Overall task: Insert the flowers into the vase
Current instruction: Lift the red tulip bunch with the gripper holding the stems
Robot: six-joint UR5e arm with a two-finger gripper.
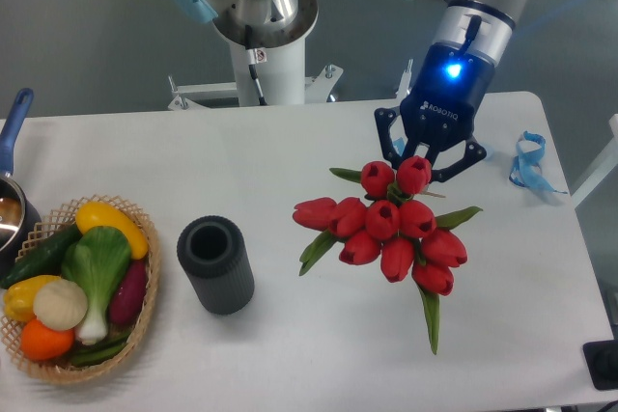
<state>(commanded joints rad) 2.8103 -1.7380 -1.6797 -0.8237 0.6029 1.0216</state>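
We see the main risk in the bunch itself: the flowers spread wider than the mouth of the vase, so leaves or heads could catch the rim and tip it over. The arm comes in from the table's far right corner, wrist angled down, the gripper right at the top of the bunch. Its fingers sit apart around the upper tulips; they grip the bunch. The flowers lie right of centre, the vase well apart toward the basket at the left edge.
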